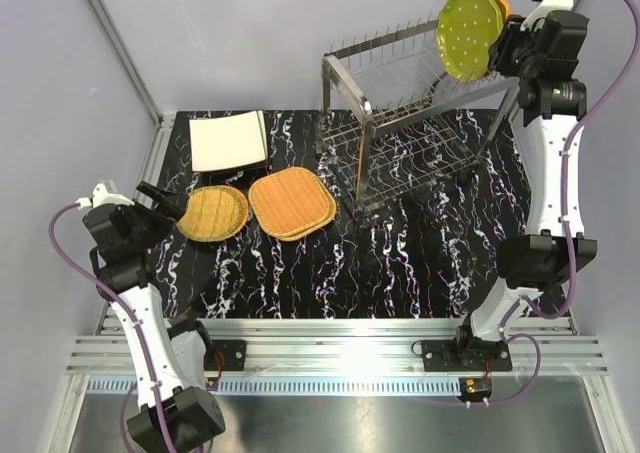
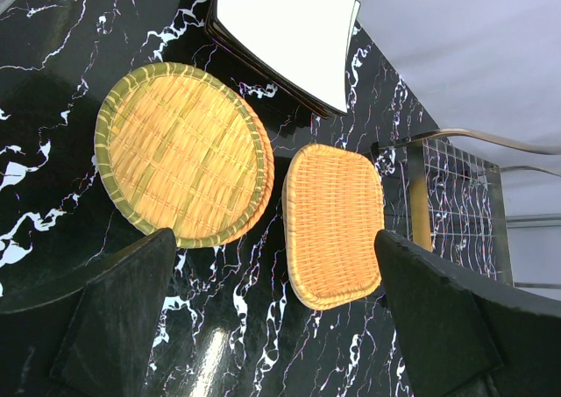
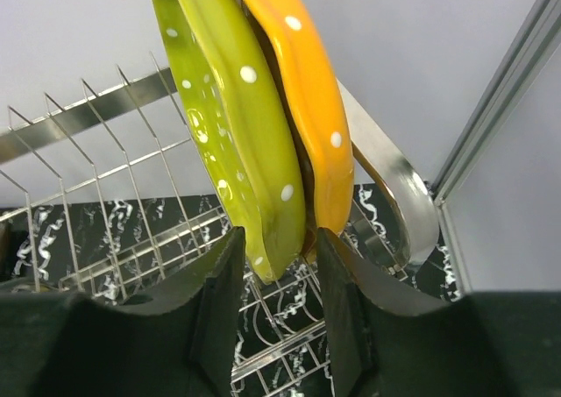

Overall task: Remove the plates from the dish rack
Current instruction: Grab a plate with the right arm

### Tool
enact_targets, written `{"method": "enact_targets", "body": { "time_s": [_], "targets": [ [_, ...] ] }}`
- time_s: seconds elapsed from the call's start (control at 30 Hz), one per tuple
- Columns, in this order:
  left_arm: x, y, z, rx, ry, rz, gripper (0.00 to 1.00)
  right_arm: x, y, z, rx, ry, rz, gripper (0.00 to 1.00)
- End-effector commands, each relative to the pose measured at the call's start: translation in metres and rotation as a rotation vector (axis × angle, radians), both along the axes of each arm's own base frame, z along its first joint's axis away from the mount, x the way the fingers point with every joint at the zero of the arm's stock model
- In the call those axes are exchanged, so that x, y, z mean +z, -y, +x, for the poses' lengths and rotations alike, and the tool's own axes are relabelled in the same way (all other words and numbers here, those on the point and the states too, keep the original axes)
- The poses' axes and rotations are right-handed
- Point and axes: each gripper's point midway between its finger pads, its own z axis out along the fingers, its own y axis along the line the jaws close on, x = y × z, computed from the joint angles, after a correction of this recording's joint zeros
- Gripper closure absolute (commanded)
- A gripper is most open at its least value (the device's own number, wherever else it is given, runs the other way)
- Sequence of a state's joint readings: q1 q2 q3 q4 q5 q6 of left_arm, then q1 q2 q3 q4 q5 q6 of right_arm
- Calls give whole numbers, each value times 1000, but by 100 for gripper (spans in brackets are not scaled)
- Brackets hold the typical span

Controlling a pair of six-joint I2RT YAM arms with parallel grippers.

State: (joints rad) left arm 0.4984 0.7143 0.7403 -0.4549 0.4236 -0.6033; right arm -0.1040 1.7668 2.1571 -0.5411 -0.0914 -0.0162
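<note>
My right gripper (image 1: 503, 51) is opening by the rims of a green dotted plate (image 1: 465, 33) and an orange dotted plate (image 1: 497, 3), which stand upright at the right end of the silver dish rack (image 1: 400, 138). In the right wrist view the green plate (image 3: 232, 134) and the orange plate (image 3: 302, 108) stand just beyond my fingertips (image 3: 219, 283), over the rack's prongs (image 3: 79, 187). My left gripper (image 1: 168, 205) is open and empty, just left of the round woven plates (image 1: 213, 212). It hovers above the table (image 2: 273, 239).
A stack of square cream plates (image 1: 228, 140) lies at the back left, also in the left wrist view (image 2: 285, 38). Round woven plates (image 2: 180, 152) and rounded-square woven plates (image 1: 291, 203) (image 2: 335, 226) lie on the black marbled table (image 1: 400, 263). The rack's corner post (image 2: 419, 195) stands beyond them.
</note>
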Motion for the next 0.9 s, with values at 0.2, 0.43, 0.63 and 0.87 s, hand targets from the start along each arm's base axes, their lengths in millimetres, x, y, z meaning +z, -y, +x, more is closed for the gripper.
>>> {"method": "enact_targets", "body": {
  "time_s": [0.2, 0.43, 0.63, 0.87],
  "targets": [
    [19, 3, 2, -26, 61, 25, 1, 3, 0, 4, -36, -31, 130, 52],
    [19, 3, 3, -27, 63, 22, 1, -9, 7, 7, -55, -60, 166, 52],
    [18, 3, 3, -24, 60, 18, 1, -14, 15, 15, -71, -66, 178, 51],
    [20, 3, 4, -23, 63, 13, 1, -18, 15, 25, -56, -53, 169, 50]
  ]
}}
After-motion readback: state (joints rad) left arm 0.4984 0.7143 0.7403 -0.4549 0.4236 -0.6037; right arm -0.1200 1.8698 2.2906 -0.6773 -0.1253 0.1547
